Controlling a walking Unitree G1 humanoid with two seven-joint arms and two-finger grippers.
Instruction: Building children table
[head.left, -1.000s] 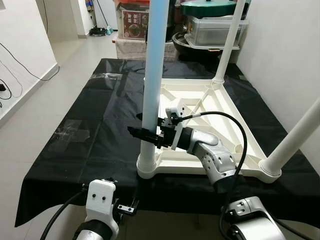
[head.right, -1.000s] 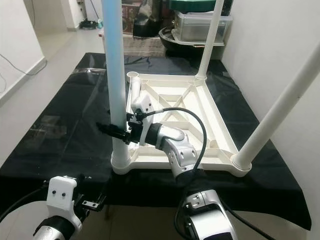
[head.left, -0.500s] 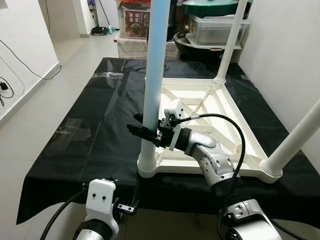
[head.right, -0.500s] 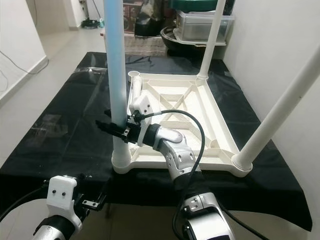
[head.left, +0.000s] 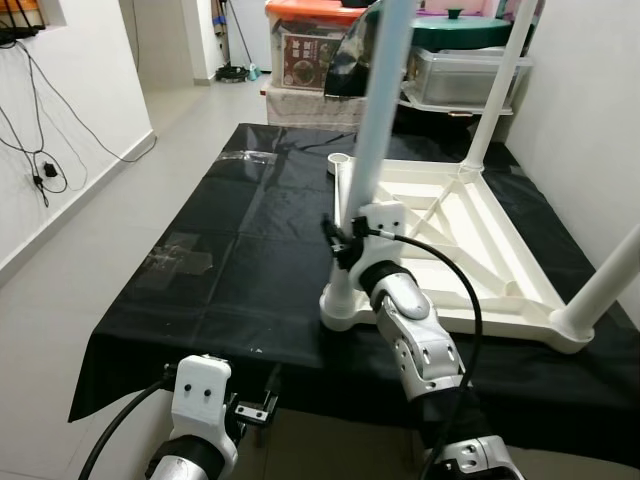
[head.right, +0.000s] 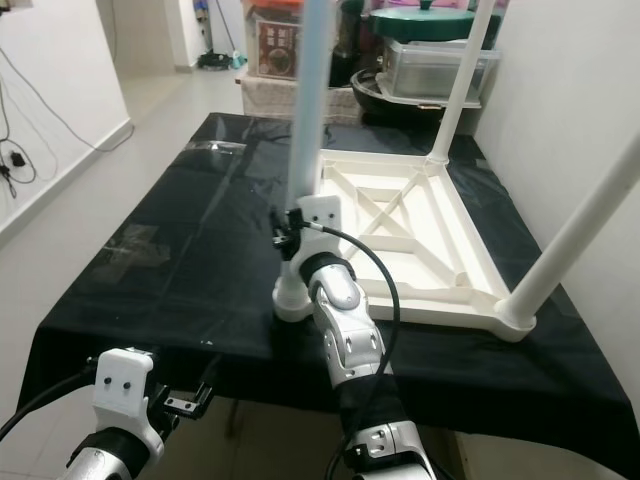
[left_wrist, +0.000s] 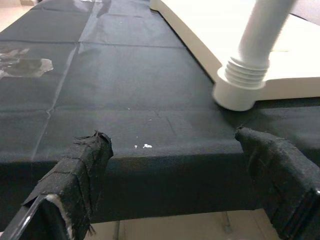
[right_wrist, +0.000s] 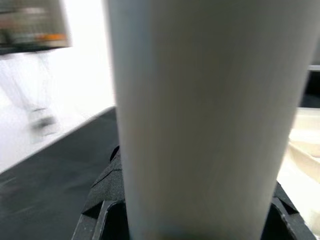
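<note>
Right gripper (head.left: 338, 243) clamped the pale blue plastic table leg (head.left: 366, 155) (standing in the upturned white tabletop (head.left: 470, 250)); left gripper (left_wrist: 175, 185) hung open

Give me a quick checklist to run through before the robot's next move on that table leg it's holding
1. Right end effector around the near leg: ok, a finger each side in the wrist view.
2. Leg seated in its corner socket: ok, though tightness cannot tell.
3. Tabletop flat, upside down on the black sheet: ok.
4. Fourth socket filled: not ok, no leg in it.
5. Left end effector free: ok, open at the near table edge.
</note>
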